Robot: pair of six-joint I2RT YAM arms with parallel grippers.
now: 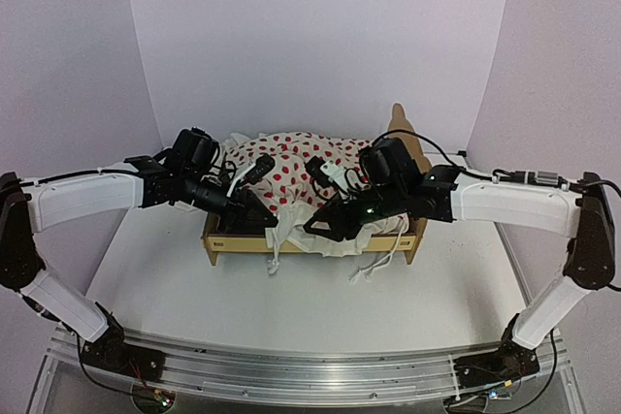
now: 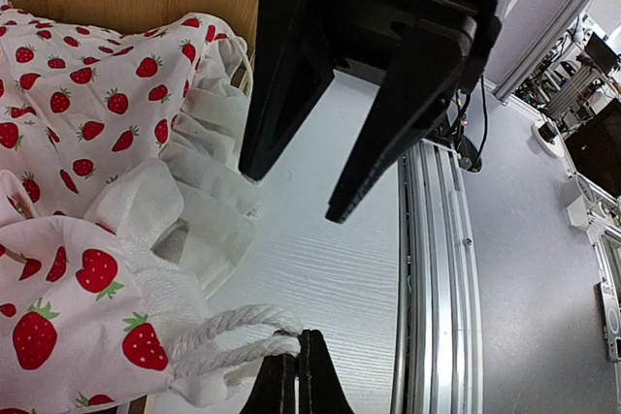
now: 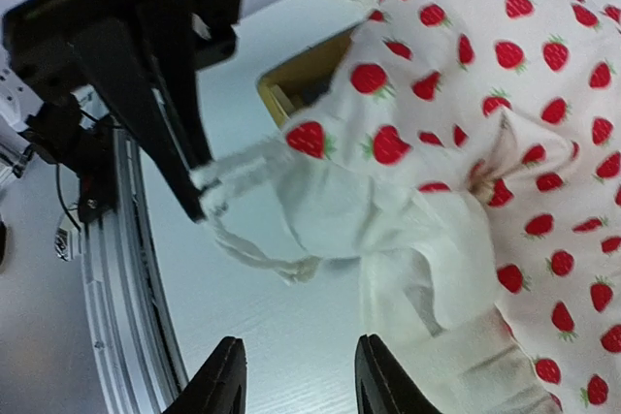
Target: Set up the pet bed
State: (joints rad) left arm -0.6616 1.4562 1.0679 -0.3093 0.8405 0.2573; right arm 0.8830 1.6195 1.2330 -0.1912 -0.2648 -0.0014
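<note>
Two arms rise from a metal track [image 1: 320, 375] at the near edge of the white counter [image 1: 310, 317] and bend inward toward the bed [image 1: 233, 244]. The bed sits mid-counter with one long side facing the arms. From above, the left arm comes in from 9 o'clock and the right from 3 o'clock. Their hands lie near each other, apart, at the bed's near side.

The left hand [image 2: 296, 351] is clenched on a white twisted cord [image 2: 243, 348] that comes off the edge of the blanket [image 2: 68, 152]. The right wrist view shows the same pinch from the other side, with a slack loop of cord hanging below it over the counter. The right hand [image 3: 299, 348] is released: its two fingers stand wide apart and hold nothing, with the blanket's white ruffle just past them at 1 o'clock.

The blanket is white with red strawberries and a ruffled border, and it is heaped over the bed. Part of it spills over the near rail, and more cord trails onto the counter near the bed's 5 o'clock corner. The plywood near rail shows beneath the cloth.

Farther back, the headboard [image 1: 412, 147] stands upright at the bed's 3 o'clock end, its top showing behind the right arm. Plain pale walls [image 1: 310, 36] close the scene.
</note>
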